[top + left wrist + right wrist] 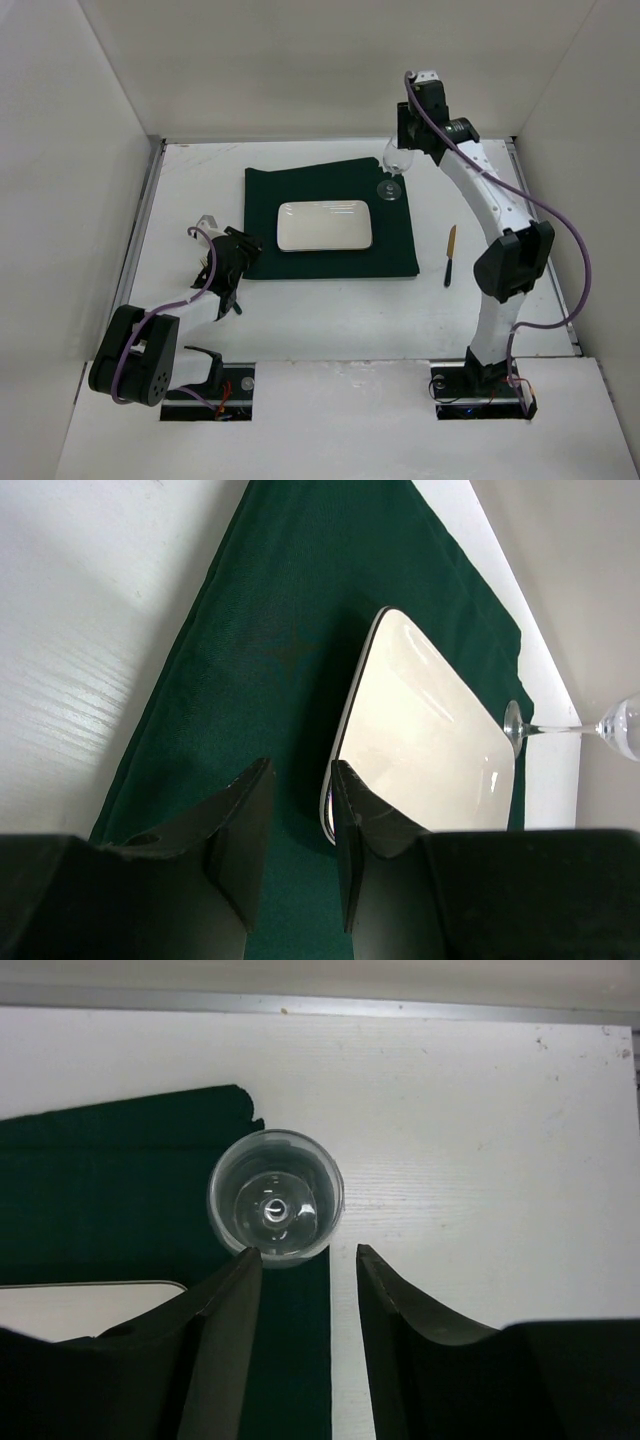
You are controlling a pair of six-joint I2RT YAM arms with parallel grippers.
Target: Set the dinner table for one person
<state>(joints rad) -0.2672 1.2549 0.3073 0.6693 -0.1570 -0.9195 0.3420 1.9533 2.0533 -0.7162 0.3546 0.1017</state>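
Where the wine glass (275, 1195) stands: on the far right corner of the placemat (300, 185), at 1 o'clock from the plate (325, 225). It is upright with its long axis vertical, so the right wrist view looks straight down the bowl.
Dinner table (300, 320): spans the top view, long axis 9 to 3 o'clock, walled at 9, 12 and 3, with the placemat near its middle.
Right gripper (308, 1252): fingers apart, nothing between them. In its own view the glass lies just past the tips at 11 o'clock, off the gap's centre line toward 1 finger.
Height: I cannot tell whether those fingers are level with the bowl or above it.
Nearer arm: the right, clearly.
Left gripper (300, 767): fingers parted by a narrow gap, empty, at the placemat's 7 o'clock corner, aimed at the plate's short edge.
Knife (450, 256): on bare table at 3 o'clock of the placemat, apart from it. Its long axis runs 12 to 6, pale end at 12, dark end at 6.
Judgement: any grasp of the glass would need the gap re-centred on the bowl.
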